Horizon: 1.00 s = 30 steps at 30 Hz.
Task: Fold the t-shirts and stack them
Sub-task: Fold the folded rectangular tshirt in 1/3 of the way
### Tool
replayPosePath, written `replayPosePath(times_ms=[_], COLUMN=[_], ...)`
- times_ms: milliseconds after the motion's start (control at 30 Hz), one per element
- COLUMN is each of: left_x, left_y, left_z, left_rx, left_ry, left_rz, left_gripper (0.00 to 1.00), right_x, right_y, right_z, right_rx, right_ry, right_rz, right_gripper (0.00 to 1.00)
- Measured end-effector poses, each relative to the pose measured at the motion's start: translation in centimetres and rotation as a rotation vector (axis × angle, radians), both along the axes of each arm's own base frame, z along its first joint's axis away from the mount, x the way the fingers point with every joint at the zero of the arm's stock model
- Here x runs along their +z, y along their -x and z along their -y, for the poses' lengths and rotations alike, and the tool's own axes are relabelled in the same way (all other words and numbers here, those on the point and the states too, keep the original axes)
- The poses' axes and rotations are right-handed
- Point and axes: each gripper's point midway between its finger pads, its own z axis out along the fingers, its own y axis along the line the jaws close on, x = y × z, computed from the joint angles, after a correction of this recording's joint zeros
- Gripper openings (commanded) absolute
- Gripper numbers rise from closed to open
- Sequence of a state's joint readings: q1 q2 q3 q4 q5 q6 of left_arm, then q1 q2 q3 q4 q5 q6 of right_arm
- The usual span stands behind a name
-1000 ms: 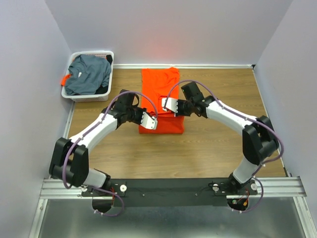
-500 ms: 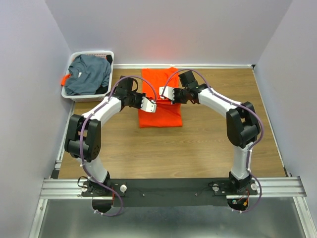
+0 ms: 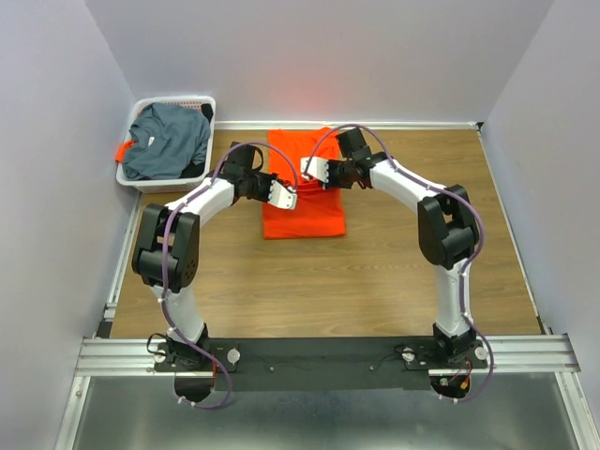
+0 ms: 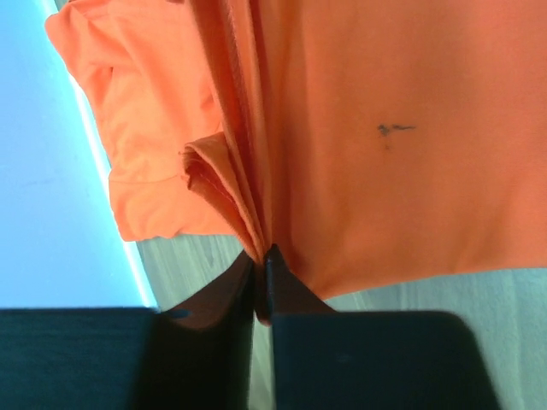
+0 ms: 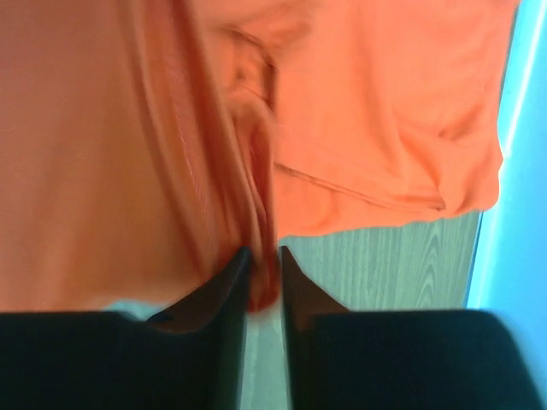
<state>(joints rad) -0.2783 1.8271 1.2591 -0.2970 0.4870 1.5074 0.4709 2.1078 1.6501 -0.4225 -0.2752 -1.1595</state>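
The orange t-shirt (image 3: 302, 214) lies on the far middle of the table (image 3: 394, 281), its far edge just short of the back wall (image 3: 375, 56). Over the last second we have carried two pinched folds of it away from the near edge. Both grippers have moved toward the back wall and the shirt's near edge has drawn back with them, so the cloth now covers a shorter stretch of wood. We judge this a lengthwise fold under way, not yet laid down.

The left gripper (image 3: 284, 195) is just starting to open on a gathered ridge of orange cloth at the shirt's left side. The right gripper (image 3: 314, 170) is nipped almost closed on a like ridge on the right (its wrist view is blurred, so we think it is moving).

The dark grey-blue t-shirt (image 3: 167, 141) sits heaped in the white basket (image 3: 178, 100) at the far left corner, well apart, so stacking is not yet begun.

Little travel remains toward the back wall. Bare wood lies open on the near side and to the right.
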Motion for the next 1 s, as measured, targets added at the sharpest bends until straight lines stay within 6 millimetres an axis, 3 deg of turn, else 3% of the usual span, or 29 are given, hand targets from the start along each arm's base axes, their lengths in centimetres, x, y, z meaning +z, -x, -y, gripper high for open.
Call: replayPosePath(times_ms=[33, 67, 100, 167, 333, 400, 533, 667, 1000], left_x=[0.1, 0.0, 0.1, 0.5, 2.7, 3.9, 6.7, 7.9, 1.9], left_y=[-0.4, -0.5, -0.8, -1.5, -2.9, -3.0, -3.1, -2.0, 5.9], left_z=[-0.1, -0.3, -0.5, -1.1, -2.1, -2.4, -2.7, -1.5, 1.7], left_rx=[0.008, 0.018, 0.03, 0.059, 0.14, 0.188, 0.289, 0.341, 0.465], left_ry=[0.001, 0.004, 0.006, 0.015, 0.07, 0.112, 0.226, 0.376, 0.602], left_rz=[0.007, 0.007, 0.01, 0.014, 0.034, 0.028, -0.03, -0.191, -0.795], left_gripper=[0.41, 0.51, 0.54, 0.54, 0.56, 0.56, 0.56, 0.57, 0.56], right_x=[0.0, 0.0, 0.1, 0.7, 6.4, 8.3, 10.0, 9.7, 4.1], right_y=[-0.5, -1.0, -1.6, -2.7, -6.4, -6.5, -4.3, -1.8, 4.6], right_z=[0.0, 0.0, 0.1, 0.6, 1.4, 2.0, 3.0, 3.0, 0.2], right_rx=[-0.012, -0.02, -0.035, -0.073, -0.188, -0.231, -0.306, -0.389, -0.518], right_ry=[0.004, 0.006, 0.006, 0.003, -0.099, -0.14, -0.203, -0.282, -0.442], right_rz=[0.004, 0.011, 0.018, 0.024, 0.11, 0.123, 0.077, -0.04, -0.514], right_gripper=[0.48, 0.52, 0.54, 0.54, 0.52, 0.5, 0.49, 0.49, 0.36])
